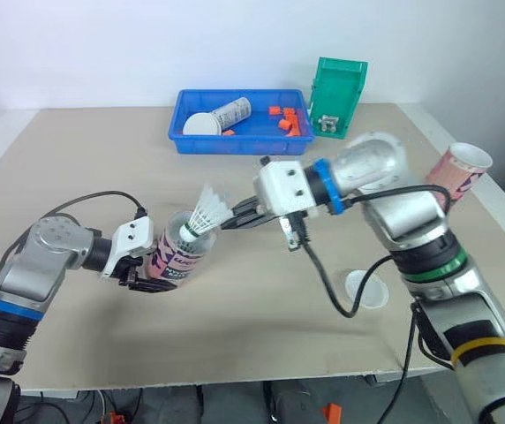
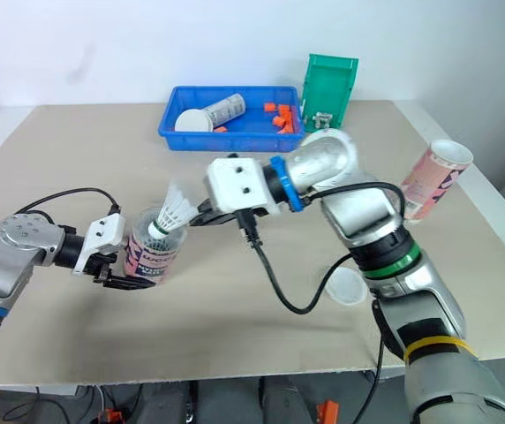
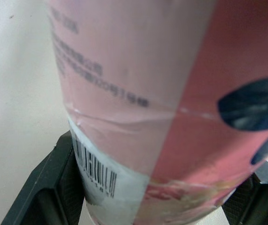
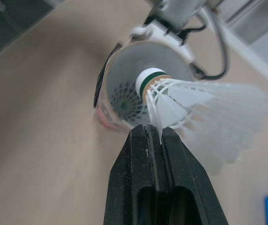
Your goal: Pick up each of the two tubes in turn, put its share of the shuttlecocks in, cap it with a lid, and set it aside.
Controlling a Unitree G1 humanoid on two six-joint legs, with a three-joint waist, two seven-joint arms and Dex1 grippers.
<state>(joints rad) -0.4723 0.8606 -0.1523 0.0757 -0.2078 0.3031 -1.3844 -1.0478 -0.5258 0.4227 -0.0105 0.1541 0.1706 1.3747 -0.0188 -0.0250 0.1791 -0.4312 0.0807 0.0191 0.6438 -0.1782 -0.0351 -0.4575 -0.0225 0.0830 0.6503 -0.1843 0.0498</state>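
Observation:
My left gripper [image 1: 149, 270] is shut on a pink tube [image 1: 178, 251], held tilted just above the table with its open mouth facing right. In the left wrist view the tube [image 3: 171, 93] sits between both fingers [image 3: 54, 187]. My right gripper [image 1: 232, 221] is shut on a white shuttlecock [image 1: 207, 214], whose cork end sits at the tube's mouth. The right wrist view shows the shuttlecock [image 4: 195, 112] pinched by its feathers, the tube's opening [image 4: 138, 84] and another shuttlecock [image 4: 124, 101] deep inside. A second pink tube [image 1: 457, 172] stands upright at the table's right edge. A white lid [image 1: 365, 289] lies front right.
A blue bin [image 1: 235, 146] at the back holds another tube [image 1: 230, 113], a white lid [image 1: 201, 124] and several orange pieces [image 1: 284, 121]. A green bin [image 1: 336, 95] stands upright to its right. The table's front edge is near my arms.

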